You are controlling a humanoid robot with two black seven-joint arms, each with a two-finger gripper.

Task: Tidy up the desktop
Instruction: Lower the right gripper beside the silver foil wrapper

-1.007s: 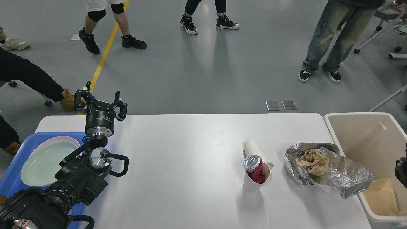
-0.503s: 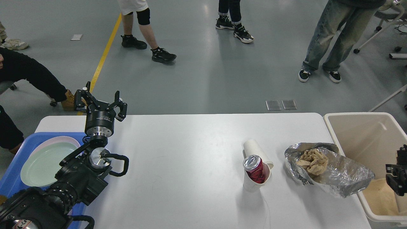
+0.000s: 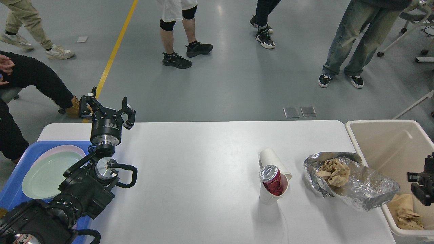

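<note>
1. the desktop fills the lower part of the head view, its far edge running below the grey floor where several people stand.
2. our left gripper hangs above the far left corner of the desktop, pointing away from us, its fingers spread apart and holding nothing.
3. our right gripper shows only as a dark part at the right edge of the view, over the beige bin; we cannot tell how its jaws stand.
4. the beige bin sits just beside the desktop's right edge, with crumpled brown paper lying in its near end.
5. a blue tray lies on the left edge of the desktop and carries a pale green plate.
6. towards the right edge, a white paper cup stands upright with a red can tilted inside it; a second white cup lies on its side just behind, touching it.
7. a crumpled foil tray with brown paper wadding in it overhangs the right edge, near the cups.
</note>
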